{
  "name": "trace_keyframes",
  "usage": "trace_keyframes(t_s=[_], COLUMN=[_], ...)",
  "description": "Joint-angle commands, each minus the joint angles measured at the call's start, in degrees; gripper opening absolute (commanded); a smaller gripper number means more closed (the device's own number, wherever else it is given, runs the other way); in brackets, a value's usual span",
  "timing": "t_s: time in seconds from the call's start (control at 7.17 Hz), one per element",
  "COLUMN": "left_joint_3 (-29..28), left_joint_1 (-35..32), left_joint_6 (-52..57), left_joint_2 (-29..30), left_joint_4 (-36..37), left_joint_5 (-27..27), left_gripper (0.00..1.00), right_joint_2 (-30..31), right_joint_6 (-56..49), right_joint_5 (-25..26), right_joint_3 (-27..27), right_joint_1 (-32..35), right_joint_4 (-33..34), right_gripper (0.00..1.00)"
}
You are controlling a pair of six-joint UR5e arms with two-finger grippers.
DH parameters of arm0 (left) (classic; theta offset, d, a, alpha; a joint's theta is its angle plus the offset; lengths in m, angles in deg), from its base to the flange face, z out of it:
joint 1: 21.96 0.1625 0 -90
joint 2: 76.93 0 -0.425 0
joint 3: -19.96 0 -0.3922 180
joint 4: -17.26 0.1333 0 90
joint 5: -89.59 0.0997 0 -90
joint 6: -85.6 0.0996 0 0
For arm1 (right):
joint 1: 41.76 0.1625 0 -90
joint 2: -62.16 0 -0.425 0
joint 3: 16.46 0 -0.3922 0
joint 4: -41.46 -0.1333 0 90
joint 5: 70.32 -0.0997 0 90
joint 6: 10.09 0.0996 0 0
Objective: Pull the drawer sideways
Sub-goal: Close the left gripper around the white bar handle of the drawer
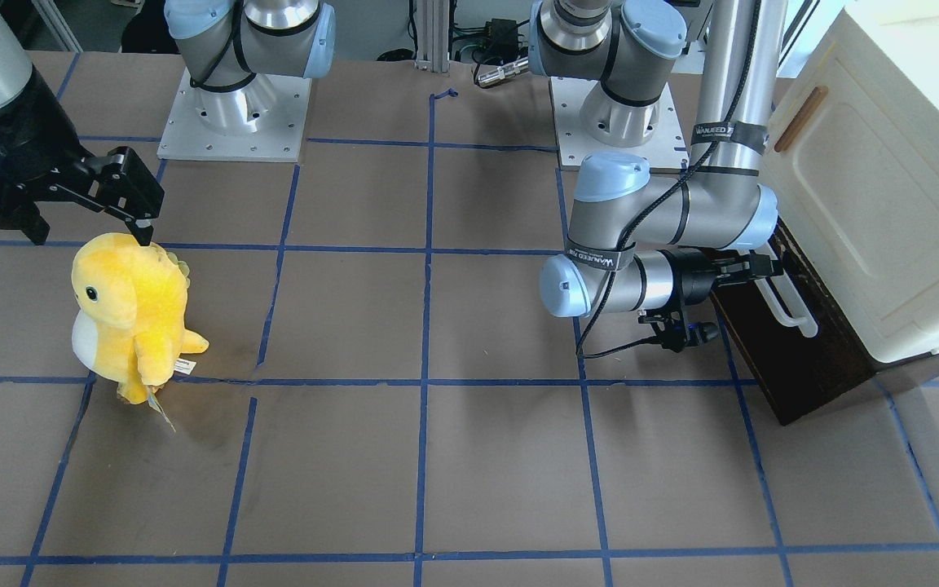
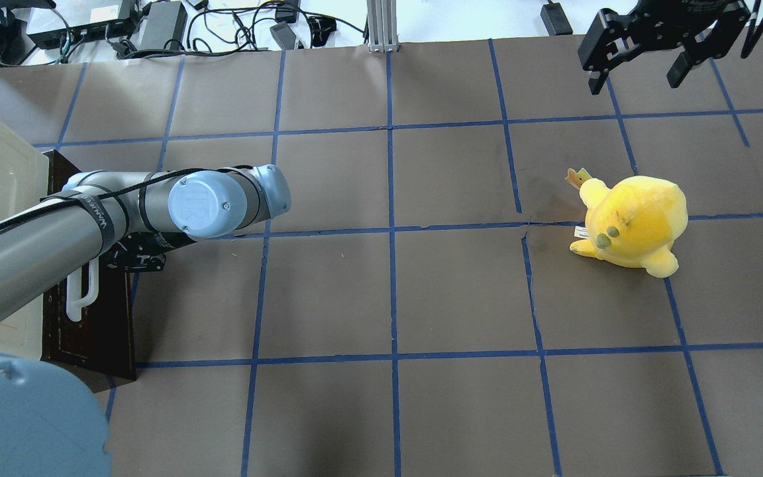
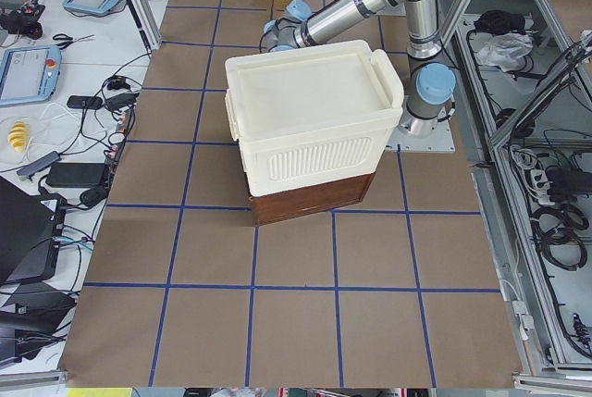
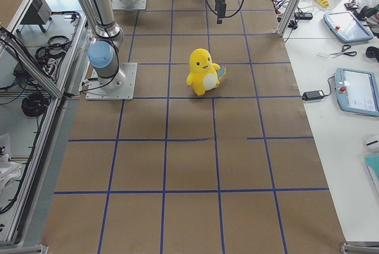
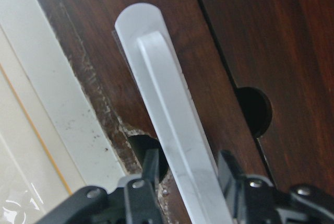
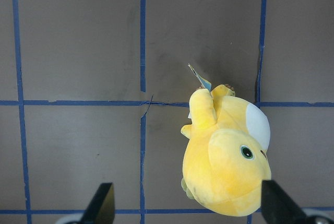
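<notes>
The dark-brown drawer (image 1: 812, 367) sits under a cream-white cabinet (image 1: 885, 187) at the table's end on my left side, and none of its inside shows. Its white bar handle (image 1: 787, 314) runs along the front. My left gripper (image 1: 763, 269) is at the handle's upper end. In the left wrist view the handle (image 5: 167, 114) passes between the two black fingers (image 5: 151, 166), which are closing but do not yet grip it. My right gripper (image 2: 636, 79) is open and empty, high above the table, far from the drawer.
A yellow plush toy (image 1: 131, 314) stands on the brown gridded table below my right gripper and also shows in the right wrist view (image 6: 224, 166). The cabinet (image 3: 310, 110) has a door with a small brown handle (image 1: 800, 120). Both arm bases stand at the robot's edge.
</notes>
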State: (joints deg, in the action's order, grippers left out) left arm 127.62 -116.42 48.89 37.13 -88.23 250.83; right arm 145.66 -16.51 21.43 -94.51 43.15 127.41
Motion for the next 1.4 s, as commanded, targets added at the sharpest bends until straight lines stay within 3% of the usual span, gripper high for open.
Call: trace_keyframes(t_s=[0.0, 0.42, 1.26], left_joint_3=[-0.08, 0.01, -1.05], left_joint_1=[-0.28, -0.28, -4.58], left_joint_6=[-0.11, 0.15, -0.11], left_joint_2=[0.29, 0.29, 0.47], left_joint_4=[0.38, 0.38, 0.47], left_joint_5=[-0.23, 0.12, -0.23], left_gripper=[0.44, 0.01, 0.0], right_joint_2=[0.0, 0.0, 0.0], right_joint_6=[0.0, 0.0, 0.0], right_joint_5=[0.0, 0.0, 0.0], right_joint_3=[0.0, 0.0, 0.0], right_joint_1=[0.0, 0.0, 0.0], right_joint_4=[0.0, 0.0, 0.0], right_gripper=[1.0, 1.0, 1.0])
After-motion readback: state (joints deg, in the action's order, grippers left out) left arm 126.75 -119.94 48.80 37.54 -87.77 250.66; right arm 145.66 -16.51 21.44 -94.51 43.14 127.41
